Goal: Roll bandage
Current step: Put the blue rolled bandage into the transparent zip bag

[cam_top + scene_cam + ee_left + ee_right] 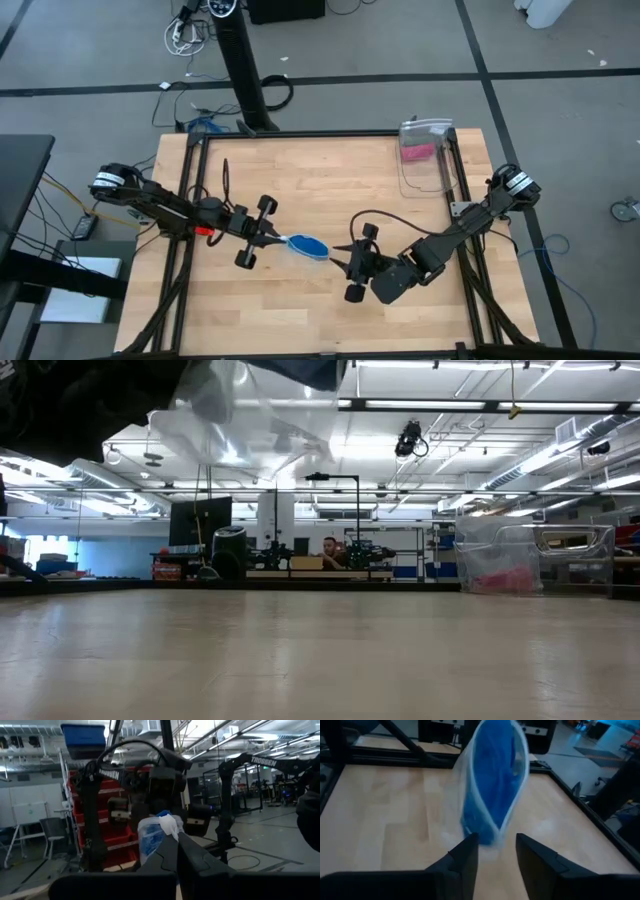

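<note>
Just below centre of the high view I have the bandage (308, 245) in its clear bag above the desk (320, 170), left gripper (277, 239) clamped on the bag's edge, right gripper (340, 254) fingers apart beside it, so I'd close gently on the opposite edge.

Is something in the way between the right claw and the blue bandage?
Yes, a thin clear bag. The bandage sits inside it, so the bag's plastic lies between it and the open right gripper. The shut left gripper holds the bag up by one end.
</note>
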Controlling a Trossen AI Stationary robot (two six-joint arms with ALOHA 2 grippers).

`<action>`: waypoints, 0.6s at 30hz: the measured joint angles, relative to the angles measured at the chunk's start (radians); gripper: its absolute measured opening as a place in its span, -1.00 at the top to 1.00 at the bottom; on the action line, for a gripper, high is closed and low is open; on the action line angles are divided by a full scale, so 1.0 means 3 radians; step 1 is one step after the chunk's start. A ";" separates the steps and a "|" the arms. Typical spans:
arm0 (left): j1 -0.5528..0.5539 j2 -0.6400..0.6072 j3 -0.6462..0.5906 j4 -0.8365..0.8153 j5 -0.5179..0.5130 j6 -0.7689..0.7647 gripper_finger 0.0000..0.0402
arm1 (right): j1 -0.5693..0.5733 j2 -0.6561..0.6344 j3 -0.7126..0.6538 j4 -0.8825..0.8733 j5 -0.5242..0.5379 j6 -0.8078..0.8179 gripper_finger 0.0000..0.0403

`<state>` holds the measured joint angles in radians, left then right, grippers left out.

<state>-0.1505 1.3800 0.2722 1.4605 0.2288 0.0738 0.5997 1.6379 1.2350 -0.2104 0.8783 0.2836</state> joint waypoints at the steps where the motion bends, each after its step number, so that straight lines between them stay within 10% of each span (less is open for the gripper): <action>1: 0.0000 0.0000 0.0000 0.0029 0.0017 0.0000 0.99 | -0.0018 0.0000 0.0000 0.0002 -0.0039 0.0000 0.41; 7: 0.0000 -0.0001 0.0000 0.0043 0.0034 -0.0004 0.99 | -0.0089 0.0000 0.0000 0.0042 0.0048 -0.0116 0.93; 18: -0.0004 -0.0001 0.0001 -0.0476 -0.0060 -0.0046 0.99 | 0.0030 -0.0015 0.0375 -0.0405 -0.0040 -0.0254 0.99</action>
<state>-0.1516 1.3796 0.2724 1.3179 0.2108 0.0602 0.6086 1.6333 1.3475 -0.3318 0.8664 0.2073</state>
